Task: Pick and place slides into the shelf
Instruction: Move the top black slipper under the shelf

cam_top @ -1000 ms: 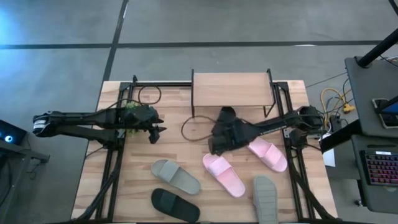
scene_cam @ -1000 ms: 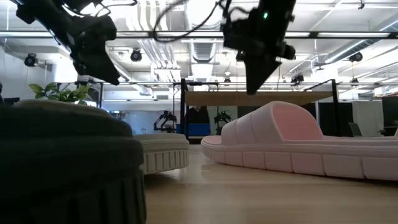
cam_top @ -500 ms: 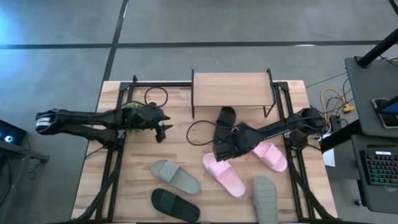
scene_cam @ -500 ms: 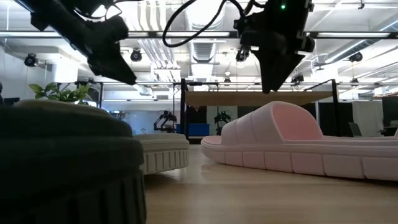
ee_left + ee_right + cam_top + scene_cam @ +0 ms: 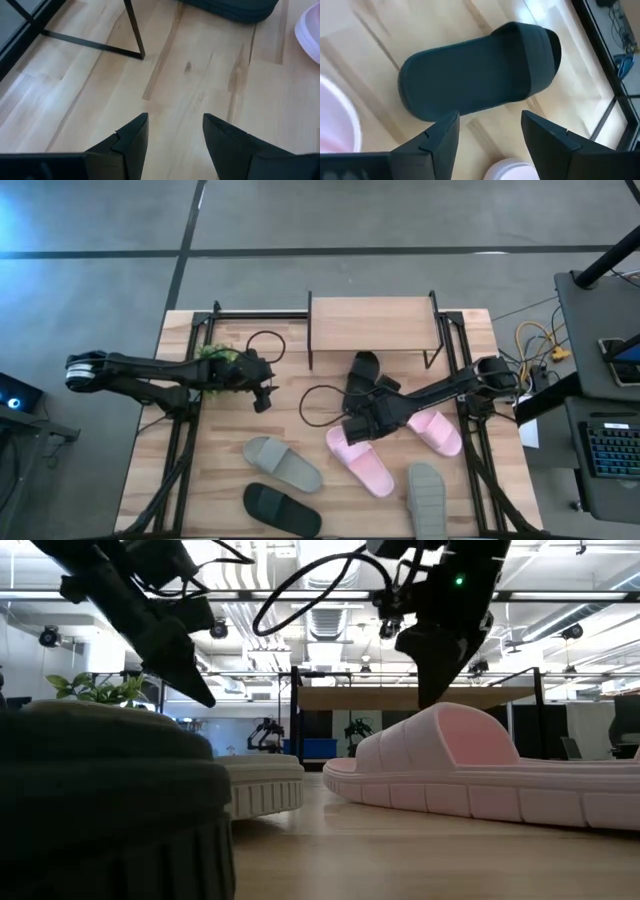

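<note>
A black slide [image 5: 362, 370] [image 5: 480, 85] lies flat on its sole on the table, just in front of the shelf [image 5: 372, 325]. My right gripper [image 5: 355, 423] [image 5: 487, 137] hangs open on the near side of it, above a pink slide [image 5: 360, 460], with nothing between its fingers. My left gripper [image 5: 263, 396] [image 5: 175, 135] is open over bare table at centre left. A second pink slide [image 5: 432, 428], two grey slides [image 5: 283, 463] [image 5: 425, 500] and another black slide [image 5: 283, 510] lie along the near half of the table.
A small green plant [image 5: 215, 355] stands by the left arm. Cable loops [image 5: 265, 345] [image 5: 320, 405] hang near the left gripper and the right gripper. The shelf's thin black legs [image 5: 135, 30] stand on the table. A desk with a keyboard [image 5: 610, 450] is off to the right.
My right gripper has let go of the black slide and stayed close by. The slide now lies on the table in front of the shelf. My left gripper has moved a little toward the table's right edge.
</note>
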{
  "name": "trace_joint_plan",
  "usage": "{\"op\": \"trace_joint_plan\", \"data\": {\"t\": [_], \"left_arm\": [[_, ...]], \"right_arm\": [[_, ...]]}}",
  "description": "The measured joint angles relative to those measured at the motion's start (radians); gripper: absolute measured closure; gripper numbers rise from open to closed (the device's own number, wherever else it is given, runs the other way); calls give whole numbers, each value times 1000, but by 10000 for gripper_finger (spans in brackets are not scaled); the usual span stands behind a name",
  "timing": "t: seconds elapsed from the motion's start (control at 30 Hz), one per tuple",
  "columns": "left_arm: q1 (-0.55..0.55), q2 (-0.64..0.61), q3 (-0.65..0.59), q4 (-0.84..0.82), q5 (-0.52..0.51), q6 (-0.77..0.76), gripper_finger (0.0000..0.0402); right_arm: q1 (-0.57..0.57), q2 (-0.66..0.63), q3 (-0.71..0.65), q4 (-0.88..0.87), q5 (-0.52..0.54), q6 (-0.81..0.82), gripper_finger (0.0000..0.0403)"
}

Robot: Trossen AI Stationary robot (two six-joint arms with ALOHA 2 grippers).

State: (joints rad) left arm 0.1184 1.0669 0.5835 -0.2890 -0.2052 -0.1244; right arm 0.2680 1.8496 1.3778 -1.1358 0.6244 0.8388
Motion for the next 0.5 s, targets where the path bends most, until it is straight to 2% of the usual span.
{"op": "trace_joint_plan", "data": {"t": [0.17, 0.27, 0.5], "left_arm": [[0, 59, 4, 43, 124, 0, 228], [0, 97, 3, 47, 135, -1, 228], [0, 139, 6, 52, 117, 1, 228]], "right_arm": [[-12, 0, 1, 4, -36, 172, 199], [-11, 0, -4, 12, -14, 247, 207], [-13, 23, -32, 23, -1, 129, 230]]}}
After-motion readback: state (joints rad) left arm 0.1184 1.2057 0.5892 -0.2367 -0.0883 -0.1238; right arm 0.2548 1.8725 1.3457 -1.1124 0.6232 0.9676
